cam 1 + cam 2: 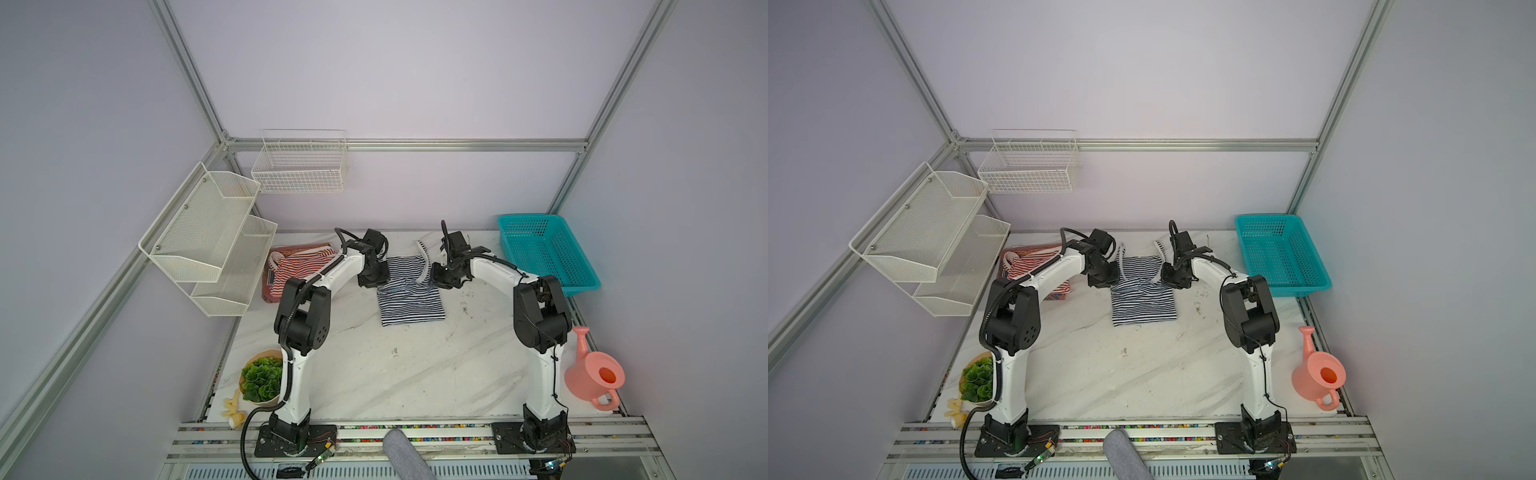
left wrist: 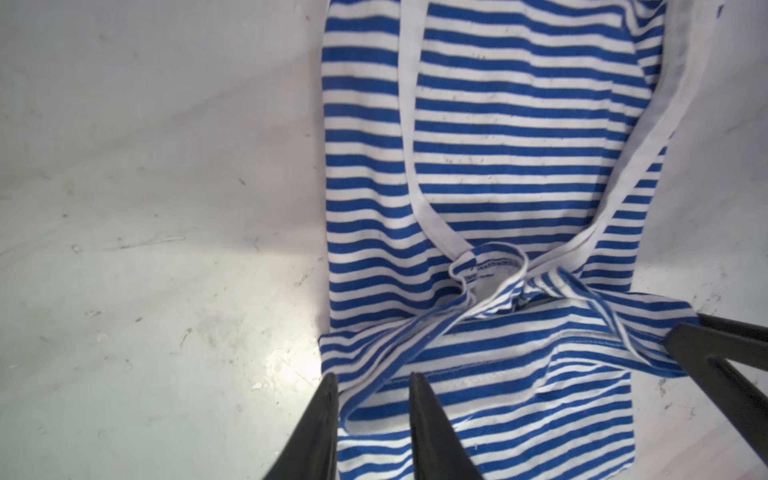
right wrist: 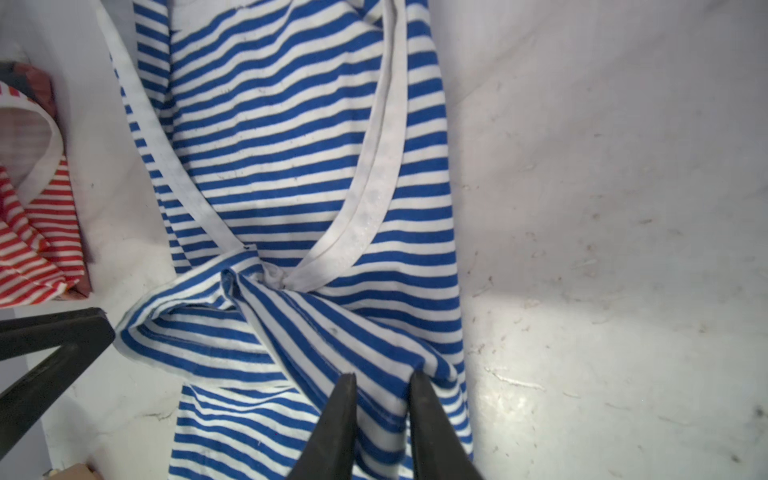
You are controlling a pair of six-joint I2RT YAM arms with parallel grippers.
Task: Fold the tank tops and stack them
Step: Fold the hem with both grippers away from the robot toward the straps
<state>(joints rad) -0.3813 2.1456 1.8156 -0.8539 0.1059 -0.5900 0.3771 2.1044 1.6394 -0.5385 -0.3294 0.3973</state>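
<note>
Left claw [image 2: 372,376] and right claw [image 3: 383,374] stand slightly parted over the navy-striped tank top [image 1: 409,299] (half folded, mid table [image 1: 415,374]), whose bunched hem could catch a lifting claw and drag the fold open.

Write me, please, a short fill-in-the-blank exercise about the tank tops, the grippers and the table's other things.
1. The left gripper and right gripper hang over the blue-striped tank top with their jaws ___.
2. The red-striped tank top lies on the ___ gripper's side of the table.
3. The pink ___ stands on the right gripper's side, the green plant on the left gripper's.
Missing words: open; left; watering can.
</note>
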